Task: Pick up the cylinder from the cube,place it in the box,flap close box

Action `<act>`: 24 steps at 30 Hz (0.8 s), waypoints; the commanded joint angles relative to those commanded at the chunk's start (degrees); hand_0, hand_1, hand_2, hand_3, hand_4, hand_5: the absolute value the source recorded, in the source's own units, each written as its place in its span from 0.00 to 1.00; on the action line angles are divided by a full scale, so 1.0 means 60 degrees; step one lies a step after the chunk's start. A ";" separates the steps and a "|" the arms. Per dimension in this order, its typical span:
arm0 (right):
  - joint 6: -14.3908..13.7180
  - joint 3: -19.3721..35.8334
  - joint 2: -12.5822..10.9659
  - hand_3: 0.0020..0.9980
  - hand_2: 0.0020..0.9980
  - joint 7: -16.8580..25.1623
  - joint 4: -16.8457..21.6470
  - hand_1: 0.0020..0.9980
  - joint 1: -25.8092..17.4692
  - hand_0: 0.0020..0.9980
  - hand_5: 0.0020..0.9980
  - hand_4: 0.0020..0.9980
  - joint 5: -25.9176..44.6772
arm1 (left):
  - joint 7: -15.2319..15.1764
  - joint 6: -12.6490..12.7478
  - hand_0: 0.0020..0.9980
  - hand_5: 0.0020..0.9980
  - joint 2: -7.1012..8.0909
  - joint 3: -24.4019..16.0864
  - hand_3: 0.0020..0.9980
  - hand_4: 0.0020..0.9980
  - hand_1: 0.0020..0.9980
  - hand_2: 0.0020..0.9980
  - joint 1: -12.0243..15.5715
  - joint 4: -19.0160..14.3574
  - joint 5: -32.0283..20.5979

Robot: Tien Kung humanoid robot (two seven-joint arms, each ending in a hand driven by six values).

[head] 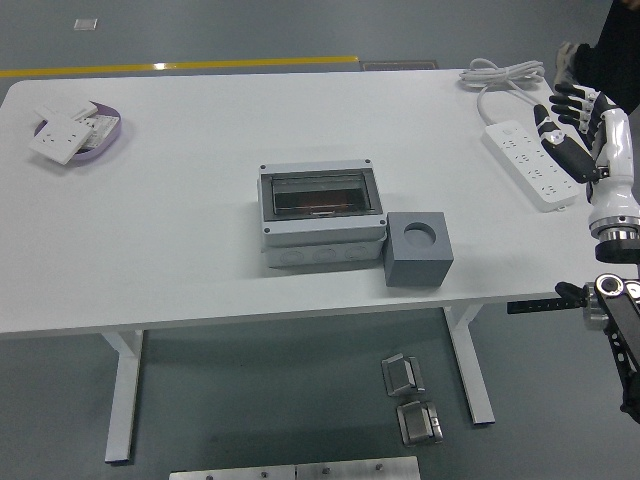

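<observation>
A grey box [322, 214] with a clear flap lid shut stands at the table's middle. Something reddish shows dimly through the lid. A dark grey cube [418, 248] with an empty round hole on top stands against the box's right front corner. No cylinder is visible on the cube. My right hand [573, 124] is raised at the table's right edge, fingers spread and empty, far from the box and cube. My left arm is out of view.
A white power strip [528, 160] with its cable lies at the right back, under my right hand. A purple dish [108, 133] with white switch plates sits at the far left. A person's legs show at the top right corner.
</observation>
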 joint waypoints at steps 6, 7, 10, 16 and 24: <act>0.0145 0.0160 0.0094 0.68 0.68 0.0453 -0.0053 0.69 -0.0108 0.73 0.32 0.77 0.0325 | -0.0014 -0.0025 0.60 0.30 -0.0060 -0.0037 0.61 0.67 0.62 0.60 -0.0063 0.0000 -0.0034; 0.0151 0.0177 0.0101 0.68 0.68 0.0476 -0.0054 0.69 -0.0121 0.73 0.32 0.77 0.0340 | -0.0018 -0.0027 0.60 0.30 -0.0063 -0.0037 0.61 0.67 0.62 0.60 -0.0067 0.0000 -0.0039; 0.0164 0.0253 0.0112 0.68 0.67 0.0541 -0.0051 0.69 -0.0157 0.73 0.32 0.79 0.0390 | -0.0022 -0.0025 0.60 0.30 -0.0066 -0.0072 0.61 0.67 0.62 0.60 -0.0073 0.0000 -0.0025; 0.0193 0.0188 0.0147 0.68 0.67 0.0791 -0.0145 0.69 -0.0183 0.73 0.32 0.80 0.0875 | -0.0041 -0.0035 0.60 0.30 -0.0046 -0.0108 0.61 0.67 0.62 0.60 -0.0086 0.0000 -0.0014; 0.0238 0.0077 0.0339 0.68 0.67 0.1019 -0.0286 0.68 -0.0306 0.73 0.33 0.81 0.1394 | -0.0061 -0.0088 0.60 0.30 -0.0006 -0.0090 0.61 0.67 0.62 0.60 -0.0176 0.0000 -0.0086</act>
